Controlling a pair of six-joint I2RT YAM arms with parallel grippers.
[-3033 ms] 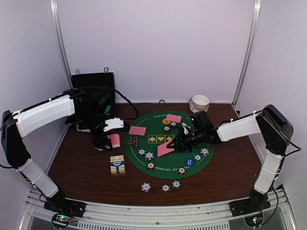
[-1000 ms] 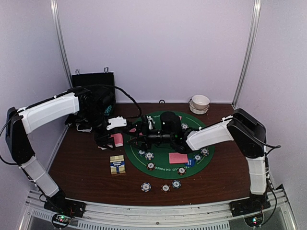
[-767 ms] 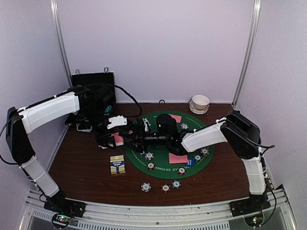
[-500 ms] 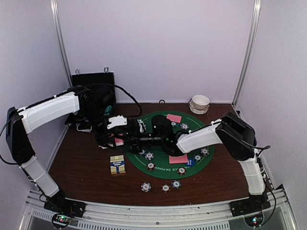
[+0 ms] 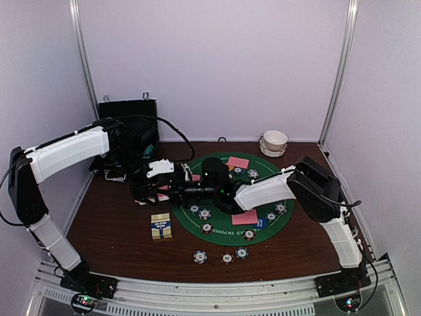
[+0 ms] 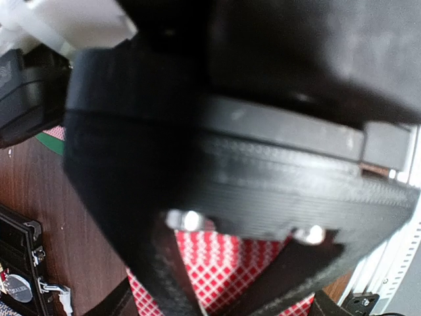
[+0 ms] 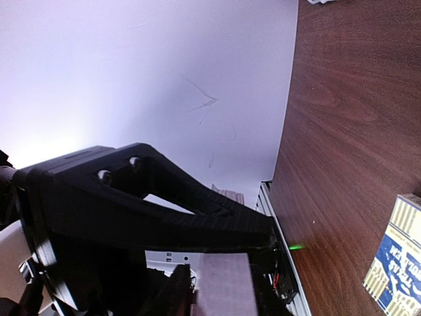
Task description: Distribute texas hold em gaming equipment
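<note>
Pink-backed playing cards [image 6: 220, 263] sit clamped in your left gripper [image 5: 154, 191] by the round green mat's [image 5: 220, 222] left edge; your right gripper [image 5: 177, 187], closure unclear, could drag several out if it bites deep.

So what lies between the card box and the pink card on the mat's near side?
Three striped poker chips, on the green mat between the card box and the pink card, in the top view.
</note>
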